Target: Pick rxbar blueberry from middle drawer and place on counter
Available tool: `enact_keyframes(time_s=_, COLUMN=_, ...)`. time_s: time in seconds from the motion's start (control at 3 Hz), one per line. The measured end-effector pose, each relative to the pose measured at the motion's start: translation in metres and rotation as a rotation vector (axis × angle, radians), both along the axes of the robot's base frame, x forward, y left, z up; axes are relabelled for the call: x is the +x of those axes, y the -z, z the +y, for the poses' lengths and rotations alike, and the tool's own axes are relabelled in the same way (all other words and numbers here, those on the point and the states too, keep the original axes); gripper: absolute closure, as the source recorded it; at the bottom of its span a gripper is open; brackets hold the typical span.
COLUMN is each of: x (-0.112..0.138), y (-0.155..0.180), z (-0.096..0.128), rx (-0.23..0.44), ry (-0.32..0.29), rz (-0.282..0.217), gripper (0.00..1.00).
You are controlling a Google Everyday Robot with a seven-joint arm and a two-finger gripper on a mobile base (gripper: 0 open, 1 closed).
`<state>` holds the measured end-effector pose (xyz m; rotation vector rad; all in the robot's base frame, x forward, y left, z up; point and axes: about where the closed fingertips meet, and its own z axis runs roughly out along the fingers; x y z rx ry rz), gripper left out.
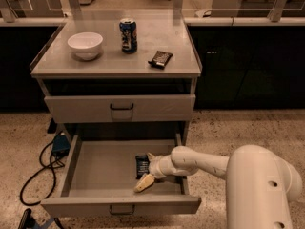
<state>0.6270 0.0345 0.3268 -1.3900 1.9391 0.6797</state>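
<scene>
The middle drawer (86,173) is pulled out, and the rxbar blueberry (141,166), a small dark bar, lies flat on its floor towards the right. My gripper (147,170) reaches in from the right and is low over the bar. It is open, with one pale finger (144,182) in front of the bar and the other just behind it. The bar rests on the drawer floor. The counter (109,63) is the grey cabinet top above.
On the counter stand a white bowl (85,45), a blue can (127,36) and a wider dark wrapped bar (160,58). The upper drawer (119,108) is shut. A blue box with black cable (59,144) lies on the floor at left.
</scene>
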Motion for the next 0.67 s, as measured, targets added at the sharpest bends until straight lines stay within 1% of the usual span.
enact_keyframes(time_s=0.33, x=-0.0001, y=0.0001, z=0.0001, rx=0.000, ry=0.000, rz=0.000, gripper=0.00)
enact_keyframes(time_s=0.67, x=-0.0001, y=0.0001, z=0.0001, rx=0.000, ry=0.000, rz=0.000, gripper=0.19)
